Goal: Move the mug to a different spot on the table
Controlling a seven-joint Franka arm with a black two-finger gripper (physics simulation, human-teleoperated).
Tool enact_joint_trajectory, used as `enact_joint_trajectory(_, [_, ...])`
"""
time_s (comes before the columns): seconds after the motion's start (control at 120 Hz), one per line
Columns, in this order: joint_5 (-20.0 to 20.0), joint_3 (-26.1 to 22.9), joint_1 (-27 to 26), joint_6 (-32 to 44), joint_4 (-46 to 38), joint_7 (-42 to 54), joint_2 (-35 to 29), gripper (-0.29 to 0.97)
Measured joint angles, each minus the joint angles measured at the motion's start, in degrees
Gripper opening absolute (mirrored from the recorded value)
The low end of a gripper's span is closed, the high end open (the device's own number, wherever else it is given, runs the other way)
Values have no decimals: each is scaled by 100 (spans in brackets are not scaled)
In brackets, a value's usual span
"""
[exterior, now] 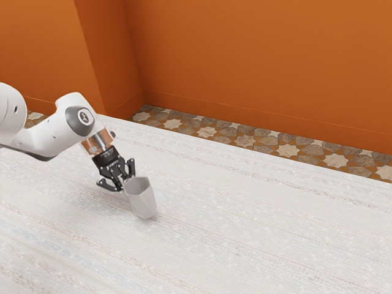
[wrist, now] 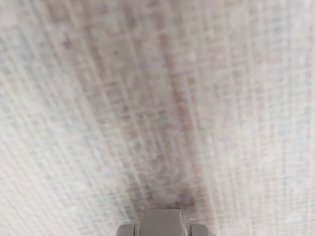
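Note:
A pale grey faceted mug stands tilted on the white woven-look table, toward the exterior view's left, its rim leaning toward the arm. My black gripper comes down at a slant from the upper left and is shut on the mug's rim on that side. In the wrist view a blurred grey piece of the mug sits just under my hand, with the table surface spreading beyond it.
The table's far edge runs diagonally, with a patterned tile floor behind it and orange walls beyond. Wide table surface stretches to the exterior view's right and toward the front of the mug.

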Motion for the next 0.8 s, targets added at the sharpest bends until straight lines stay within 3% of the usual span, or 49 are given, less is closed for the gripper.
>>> enact_joint_trajectory(0.3, [18,11,1,182,170,131,36,46])
enact_joint_trajectory(0.5, [933,-34,-13,199,654,193,-75,59])
enact_joint_trajectory(0.667, [2339,-467,-30,-194,652,263,-746,64])
enact_joint_trajectory(0.8, [2930,-608,-18,-560,703,646,-1156,66])
